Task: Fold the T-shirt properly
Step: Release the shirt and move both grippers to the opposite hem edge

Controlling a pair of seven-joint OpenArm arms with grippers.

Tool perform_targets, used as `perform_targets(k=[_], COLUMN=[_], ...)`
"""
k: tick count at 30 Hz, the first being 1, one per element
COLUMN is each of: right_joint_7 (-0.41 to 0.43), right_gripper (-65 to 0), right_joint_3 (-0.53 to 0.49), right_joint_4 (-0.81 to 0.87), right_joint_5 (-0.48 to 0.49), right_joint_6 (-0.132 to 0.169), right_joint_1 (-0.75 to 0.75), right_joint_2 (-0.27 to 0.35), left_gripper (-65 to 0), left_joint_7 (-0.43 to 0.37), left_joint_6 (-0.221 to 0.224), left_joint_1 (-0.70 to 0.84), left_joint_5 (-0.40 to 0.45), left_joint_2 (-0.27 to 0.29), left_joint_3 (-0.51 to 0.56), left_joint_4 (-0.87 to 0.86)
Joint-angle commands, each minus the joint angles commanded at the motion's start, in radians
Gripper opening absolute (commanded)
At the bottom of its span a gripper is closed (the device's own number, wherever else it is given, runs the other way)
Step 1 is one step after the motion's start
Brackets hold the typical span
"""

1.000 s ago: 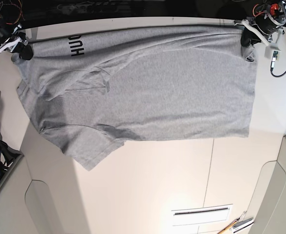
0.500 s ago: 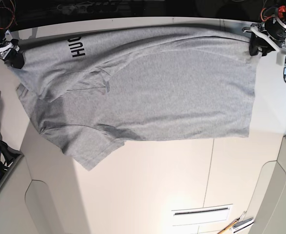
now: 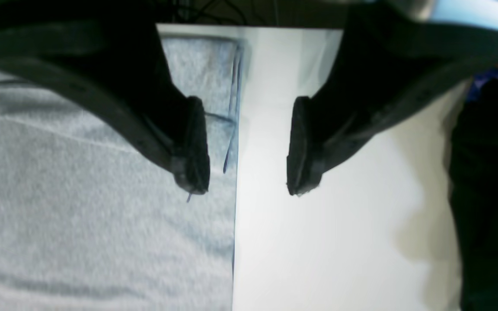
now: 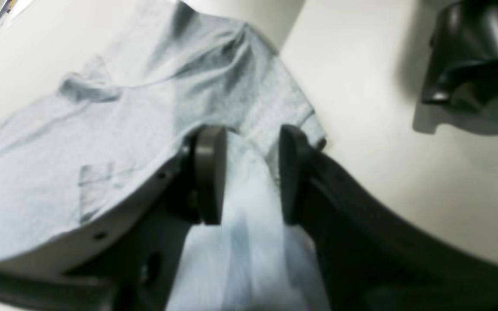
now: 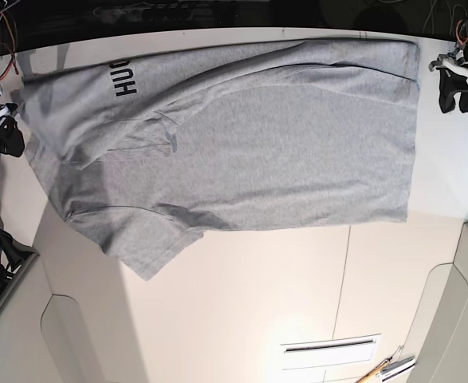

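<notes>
We see the T-shirt [image 5: 249, 152] lying spread across the far half of the pale worktop [image 5: 313, 295], folded lengthwise so that it forms a broad grey band running from one side of the base view to the other. Its straight hem edge sits on the right of that view, and a short sleeve [image 5: 142, 251] sticks out toward the near edge on the left. Black capital letters [image 5: 124, 77] show on a turned-over strip along the far edge, close to the left corner. Soft creases run diagonally through the cloth near that lettering.

On the right of the base view we find the left claw [image 5: 450, 89], off the cloth and just beside the shirt's far corner. Its wrist camera shows the two dark fingers [image 3: 190, 142] spread wide apart with nothing between them, one over the grey fabric [image 3: 80, 194] and the other over bare worktop [image 3: 339, 237], the hem edge running between.

On the left of the base view sits the right claw [image 5: 2, 132], at the shirt's other far corner. From its wrist camera we see its fingers [image 4: 208, 177] apart with a fold of the grey fabric [image 4: 123, 108] running up between them, but it has let go of the shirt. A dark object [image 4: 474, 65] stands on the worktop beyond.
</notes>
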Motion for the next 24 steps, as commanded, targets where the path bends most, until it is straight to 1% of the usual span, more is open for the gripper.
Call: perform_targets(k=[2, 4, 6, 7, 8, 11, 13, 15, 17, 19, 21, 24], right_joint_7=[0.029, 0.071, 0.097, 0.096, 0.097, 0.101, 0.123, 0.14, 0.178, 0.221, 0.264, 0.294], right_gripper=[-44.3, -43.8, -37.3, -34.0, -32.0, -31.8, -31.8, -31.8, -31.8, -31.8, -31.8, -31.8], right_joint_3=[0.0, 0.0, 0.0, 0.0, -0.002, -0.01, -0.038, -0.09, -0.152, -0.216, -0.262, -0.296], right_joint_4=[0.0, 0.0, 0.0, 0.0, 0.0, -0.004, -0.026, -0.091, -0.191, -0.299, -0.408, -0.563], right_joint_5=[-0.021, -0.03, -0.056, -0.07, -0.085, -0.118, -0.168, -0.202, -0.241, -0.278, -0.32, -0.381], right_joint_6=[-0.012, -0.011, -0.014, -0.018, -0.018, -0.021, -0.027, -0.03, -0.03, -0.03, -0.03, -0.03], right_joint_1=[0.001, 0.004, 0.033, 0.054, 0.077, 0.153, 0.207, 0.267, 0.326, 0.387, 0.45, 0.541], right_joint_2=[0.0, 0.0, -0.001, 0.0, 0.0, 0.0, 0.003, 0.02, 0.045, 0.066, 0.075, 0.075], left_gripper=[-32.5, -32.5, -32.5, -32.5, -32.5, -32.5, -32.5, -32.5, -32.5, -32.5, -32.5, -32.5], left_joint_7=[-0.003, -0.01, -0.01, -0.01, -0.014, -0.017, -0.017, -0.018, -0.019, -0.036, -0.066, -0.076], left_joint_6=[0.0, 0.0, 0.0, 0.0, 0.0, 0.0, 0.0, 0.0, 0.0, 0.0, 0.0, 0.0], left_joint_1=[-0.031, -0.065, -0.108, -0.129, -0.151, -0.221, -0.277, -0.341, -0.408, -0.476, -0.544, -0.655], left_joint_5=[0.001, 0.001, 0.001, 0.0, 0.0, 0.0, 0.0, 0.0, 0.007, 0.041, 0.065, 0.077], left_joint_2=[0.0, 0.0, 0.0, -0.002, -0.003, -0.021, -0.05, -0.083, -0.114, -0.139, -0.153, -0.154], left_joint_3=[0.0, 0.0, 0.0, 0.0, 0.0, 0.008, 0.035, 0.082, 0.145, 0.215, 0.275, 0.347], left_joint_4=[0.0, -0.002, -0.009, -0.017, -0.029, -0.104, -0.18, -0.259, -0.337, -0.422, -0.521, -0.681])
